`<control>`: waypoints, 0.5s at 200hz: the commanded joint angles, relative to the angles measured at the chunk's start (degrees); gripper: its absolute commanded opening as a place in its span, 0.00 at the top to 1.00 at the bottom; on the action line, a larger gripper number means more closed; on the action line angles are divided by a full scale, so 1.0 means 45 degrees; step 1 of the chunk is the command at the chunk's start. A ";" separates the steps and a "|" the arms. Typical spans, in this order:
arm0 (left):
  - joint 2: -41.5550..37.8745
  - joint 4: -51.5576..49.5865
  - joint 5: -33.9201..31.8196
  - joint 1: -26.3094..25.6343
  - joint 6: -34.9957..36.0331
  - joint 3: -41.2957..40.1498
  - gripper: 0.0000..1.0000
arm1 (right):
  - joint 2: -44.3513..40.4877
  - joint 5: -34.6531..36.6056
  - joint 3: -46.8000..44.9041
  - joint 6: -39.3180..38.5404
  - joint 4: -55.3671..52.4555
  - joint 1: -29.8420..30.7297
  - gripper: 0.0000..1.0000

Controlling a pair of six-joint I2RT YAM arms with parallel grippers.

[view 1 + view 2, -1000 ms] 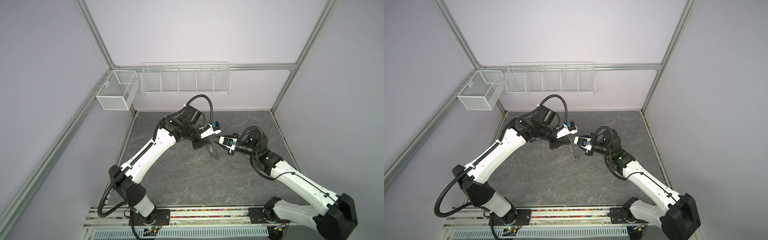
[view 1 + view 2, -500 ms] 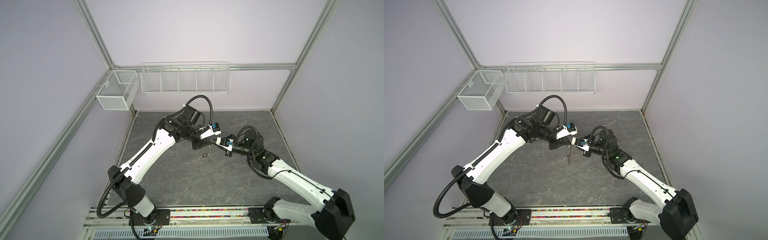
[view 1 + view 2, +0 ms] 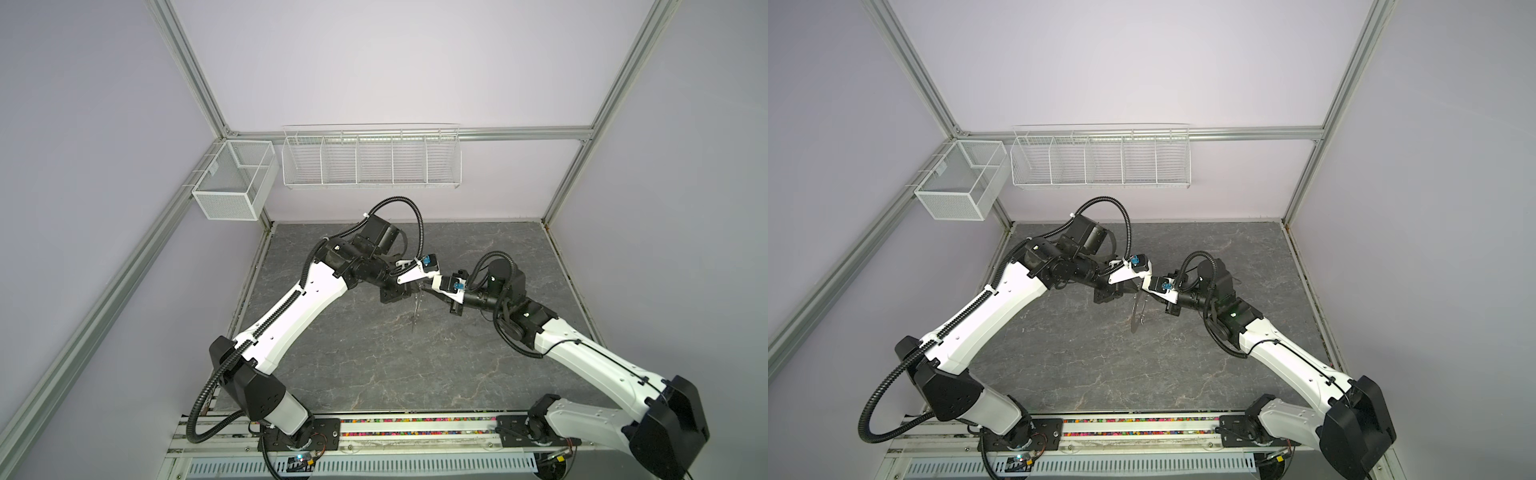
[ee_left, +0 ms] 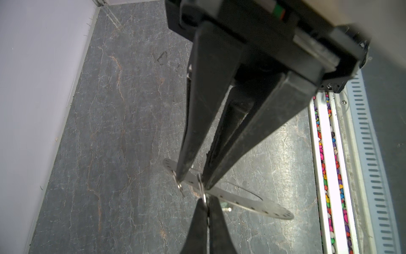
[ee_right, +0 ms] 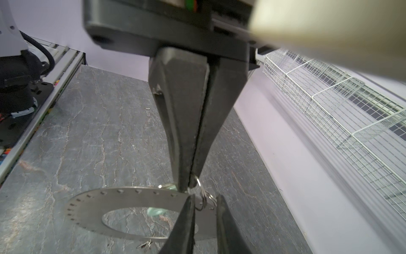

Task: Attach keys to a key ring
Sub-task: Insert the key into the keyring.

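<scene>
Gripping the key ring (image 4: 270, 210) at its rim with our left gripper (image 4: 194, 182).
Our right gripper (image 5: 189, 185) pinches a small key loop (image 5: 198, 181) just beside, at the same rim.

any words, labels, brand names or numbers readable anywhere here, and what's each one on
No text can be read in any view.
The small tag on the mesh basket: too small to read.
The key ring: only tiny holes along its rim, no lettering visible.
</scene>
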 commanded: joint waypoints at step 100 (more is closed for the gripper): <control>-0.0927 0.0057 0.0579 -0.0135 0.0965 -0.0631 1.00 | 0.0616 -0.1601 0.0231 0.1466 0.1164 -0.0334 0.81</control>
